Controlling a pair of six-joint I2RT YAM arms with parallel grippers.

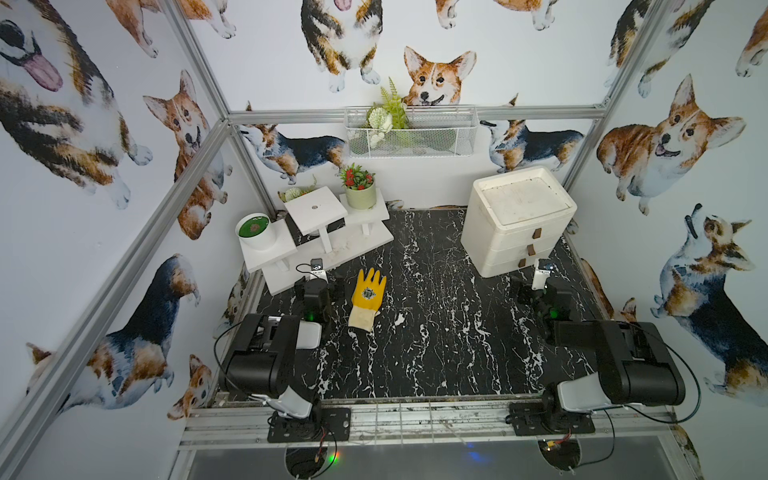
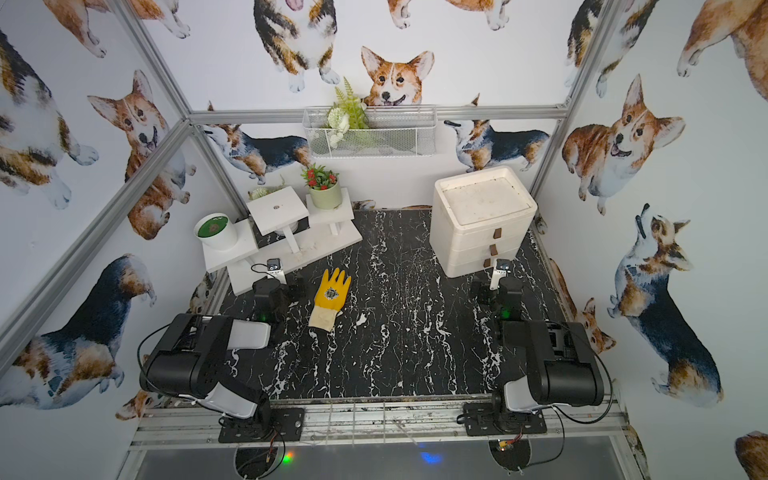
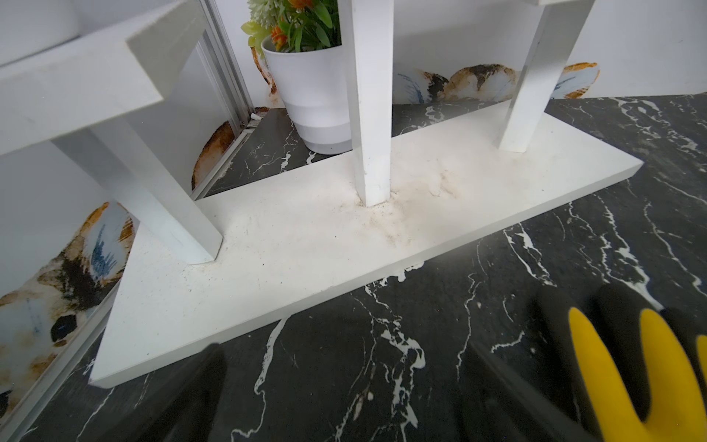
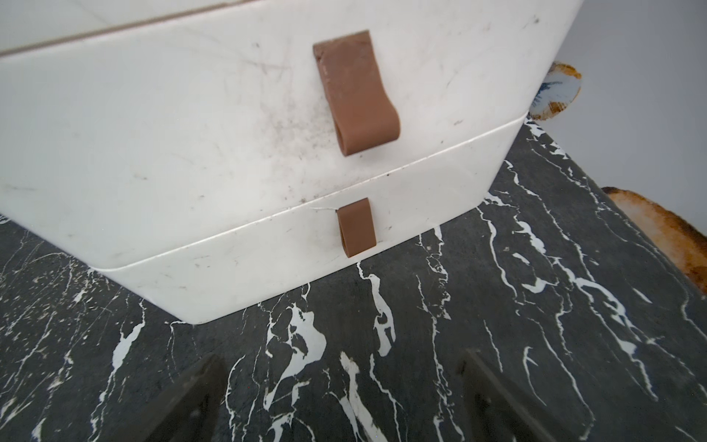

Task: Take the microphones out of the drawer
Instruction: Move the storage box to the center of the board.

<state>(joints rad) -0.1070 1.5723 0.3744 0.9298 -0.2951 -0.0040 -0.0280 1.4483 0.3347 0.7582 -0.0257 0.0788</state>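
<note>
a: since the white drawer unit (image 1: 515,224) is sitting with every front shut, where is the microphone hiding?

b: it is not showing in any view. i am judging that it is lying inside that unit, straight ahead of the right claw (image 4: 340,390), but i cannot tell which level is holding it.

a: how is that claw standing?

b: its jaws are standing wide apart and gripping nothing. it is hanging low over the marble table (image 4: 535,306) and pointing at the unit's front, so the bottom strap (image 4: 356,227) is lying just ahead of it and the middle strap (image 4: 355,92) ahead and above.

a: why is it sitting there?

b: i am guessing it is lining up on a strap. those brown loops are hanging off the fronts as pulls, soft and narrow, so the jaws are needing to close across one before anything is sliding out.

a: and the left claw (image 3: 344,386)?

b: it is spread open and empty too. it is facing the white plant stand (image 3: 344,237), with the yellow glove (image 3: 612,367) lying just beside it on its right. i am reading the glove as clutter, and that arm as parking well apart from the unit to leave room.
</note>
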